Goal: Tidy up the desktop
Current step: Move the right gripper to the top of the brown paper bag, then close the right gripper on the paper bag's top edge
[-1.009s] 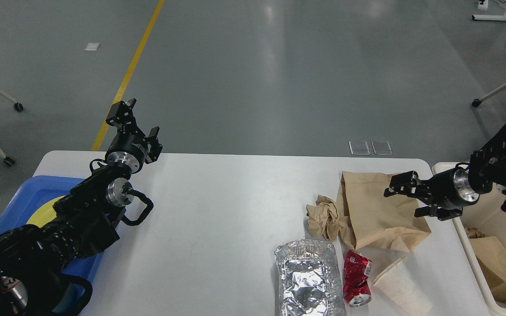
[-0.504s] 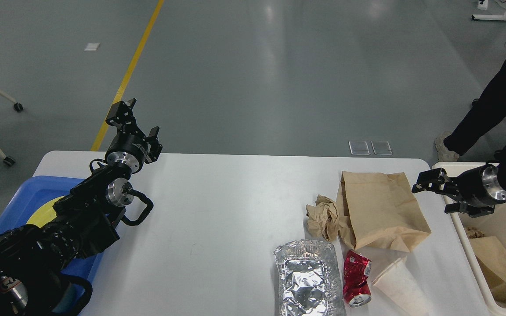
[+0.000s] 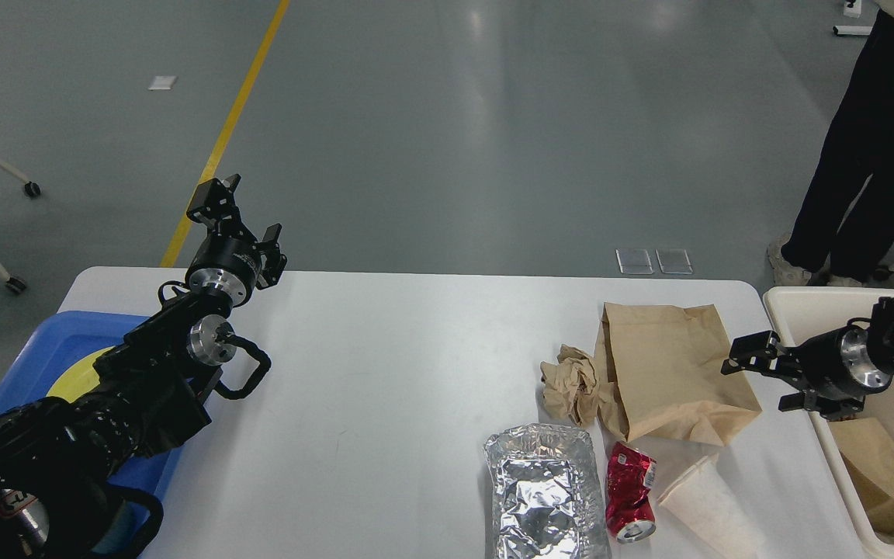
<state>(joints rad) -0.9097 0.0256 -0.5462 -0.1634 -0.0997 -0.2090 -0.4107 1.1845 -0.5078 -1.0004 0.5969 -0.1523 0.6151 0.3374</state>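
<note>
Where the desk (image 3: 385, 373) fills the near view, foil tray (image 3: 544, 493), red can (image 3: 631, 487) and paper cup (image 3: 707, 505) lie nearest; behind, brown bag (image 3: 668, 369). Right gripper (image 3: 774, 380) jaws open, empty, beside bag. Left gripper (image 3: 241, 213) jaws open, far edge.

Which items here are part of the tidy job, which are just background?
Job: desktop, brown paper bag, crumpled paper, foil tray, crushed red can, white paper cup, cream bin.
Background: blue tray, person's legs, yellow floor line.
</note>
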